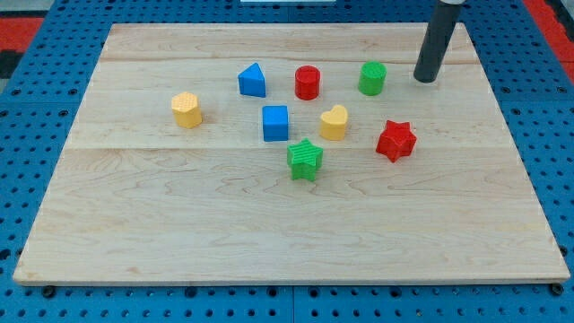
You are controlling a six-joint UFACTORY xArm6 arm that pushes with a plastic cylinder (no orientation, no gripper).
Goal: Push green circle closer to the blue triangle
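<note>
The green circle stands near the view's top, right of centre. The blue triangle stands to its left, with the red circle between them. My tip rests on the board just to the right of the green circle, a short gap apart from it.
A blue cube, a yellow heart, a green star and a red star lie below that row. A yellow hexagon sits at the left. The wooden board lies on a blue pegboard.
</note>
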